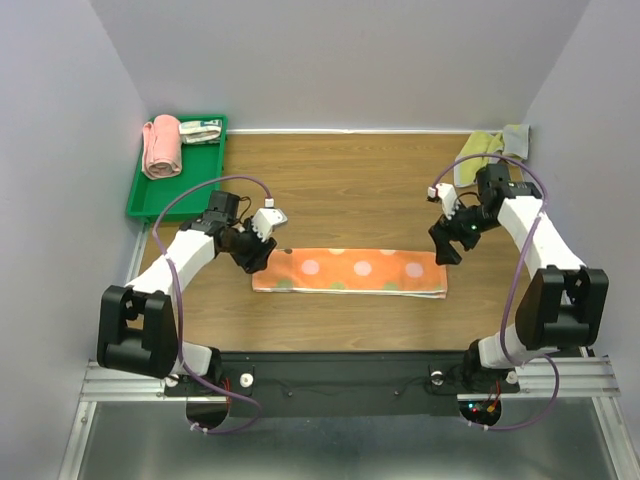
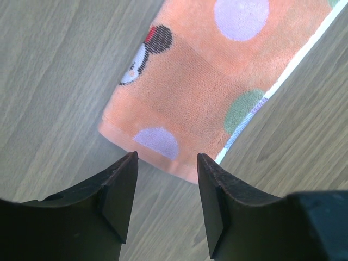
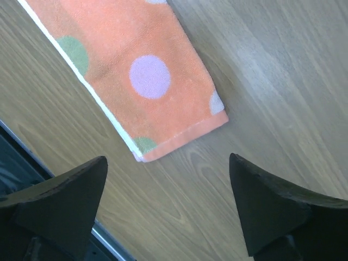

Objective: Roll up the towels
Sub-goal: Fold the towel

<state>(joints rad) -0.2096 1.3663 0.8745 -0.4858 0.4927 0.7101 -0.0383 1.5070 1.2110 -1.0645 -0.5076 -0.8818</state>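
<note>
I log the left gripper (image 2: pixel 166 163) released above the left end of the orange towel (image 1: pixel 348 272), the right gripper (image 3: pixel 168 163) spread wide above its right end.

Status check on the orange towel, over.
Left gripper open, left end of orange towel. Right gripper open, right end. Towel flat, unrolled. Nothing blocking.

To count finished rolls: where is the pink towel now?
Top view, far left: the pink towel lies in the green tray, at its far-left corner.
</note>
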